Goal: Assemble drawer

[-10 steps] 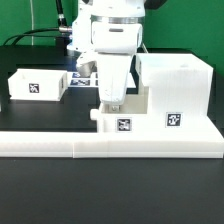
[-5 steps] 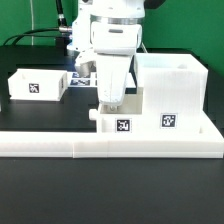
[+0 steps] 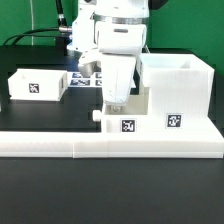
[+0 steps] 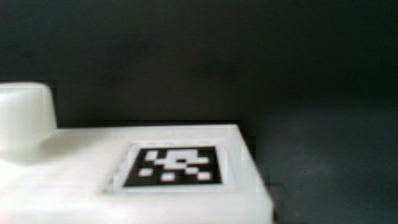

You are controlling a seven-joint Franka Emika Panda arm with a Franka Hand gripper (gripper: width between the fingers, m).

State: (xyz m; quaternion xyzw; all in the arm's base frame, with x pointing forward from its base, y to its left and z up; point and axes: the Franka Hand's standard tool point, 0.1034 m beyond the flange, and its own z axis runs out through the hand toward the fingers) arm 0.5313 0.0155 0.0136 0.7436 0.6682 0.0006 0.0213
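Note:
The drawer (image 3: 122, 121), a small white box with a tag and a round knob (image 3: 97, 116), stands against the tall white housing (image 3: 172, 85) on the side toward the exterior view's left. My gripper (image 3: 118, 100) reaches down into the drawer's open top with its fingers close together, apparently shut on its wall. The wrist view shows the drawer's tagged face (image 4: 178, 165) and the knob (image 4: 22, 115) very close. My fingertips do not show there.
A second white open box with a tag (image 3: 38, 84) sits at the exterior view's left. A low white wall (image 3: 110, 146) runs along the front. The marker board (image 3: 88, 77) lies behind my gripper. The table is black.
My gripper has moved toward the exterior view's right, and the drawer has slid with it closer against the housing.

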